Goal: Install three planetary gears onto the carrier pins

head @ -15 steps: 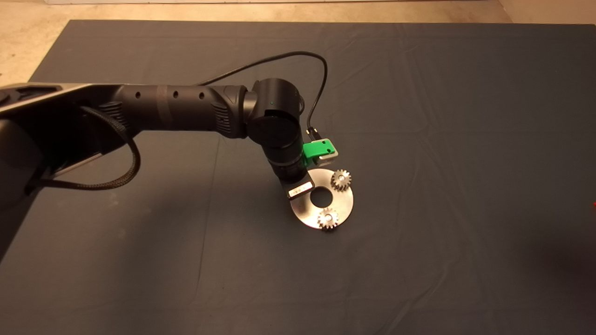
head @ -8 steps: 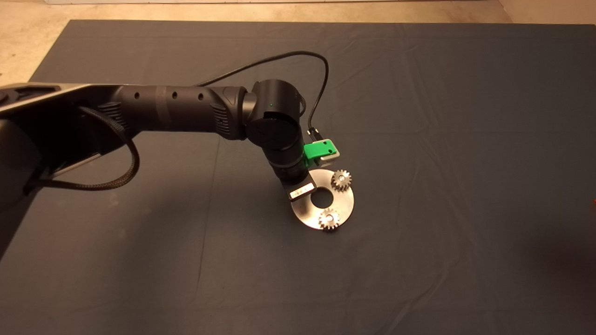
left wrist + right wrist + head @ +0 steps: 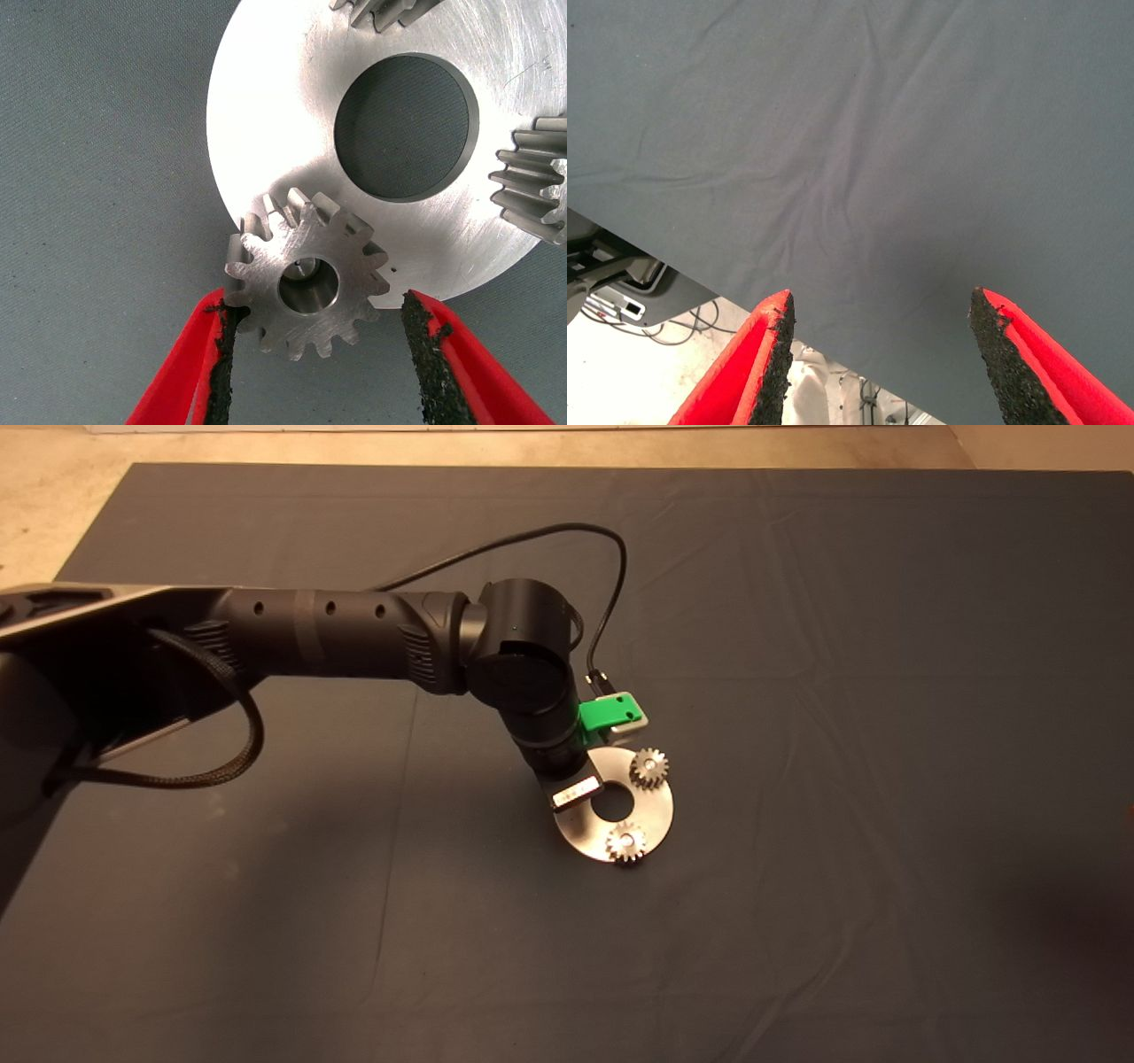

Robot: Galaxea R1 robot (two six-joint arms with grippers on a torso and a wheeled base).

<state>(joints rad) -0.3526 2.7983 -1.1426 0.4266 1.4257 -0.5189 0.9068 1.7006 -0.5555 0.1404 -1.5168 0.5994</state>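
Silvery gear (image 3: 307, 283), shiny silver disc (image 3: 292, 115), red fingers (image 3: 190, 363), dark grey mat (image 3: 886, 691).

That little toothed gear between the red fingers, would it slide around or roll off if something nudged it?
Probably not. The gear looks like solid metal, so likely stiff and heavy for its size. It sits raised above the disc with a pin showing in its bore, so a nudge would likely turn it, not shift it. The left gripper stands open around it.
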